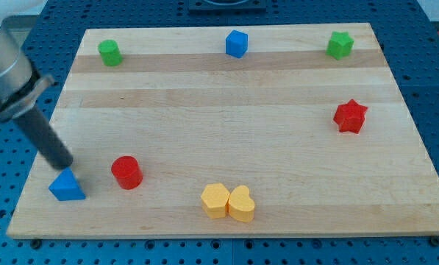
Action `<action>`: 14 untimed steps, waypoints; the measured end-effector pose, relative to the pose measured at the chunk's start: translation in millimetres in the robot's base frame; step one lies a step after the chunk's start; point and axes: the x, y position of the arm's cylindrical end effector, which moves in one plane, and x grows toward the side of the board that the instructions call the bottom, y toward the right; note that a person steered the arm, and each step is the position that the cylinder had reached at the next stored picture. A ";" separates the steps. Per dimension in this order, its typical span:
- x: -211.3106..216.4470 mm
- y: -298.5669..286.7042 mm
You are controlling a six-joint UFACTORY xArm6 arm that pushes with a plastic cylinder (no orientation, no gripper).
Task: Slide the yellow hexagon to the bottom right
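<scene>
The yellow hexagon (215, 200) lies near the view's bottom centre of the wooden board (226, 103), touching a yellow heart (242, 204) on its right. My tip (64, 167) is at the view's lower left, right above a blue triangle (66, 185) and far left of the hexagon. A red cylinder (126, 172) stands between the tip and the hexagon.
A green block (110, 53) sits at the top left, a blue block (236, 43) at the top centre, a green star-like block (340, 45) at the top right. A red star (350, 115) is at the right side.
</scene>
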 end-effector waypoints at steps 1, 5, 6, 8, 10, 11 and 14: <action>-53.4 34.5; 35.9 152.1; 50.4 152.1; 121.4 153.3; 120.9 178.5; 114.0 210.4; 3.8 218.5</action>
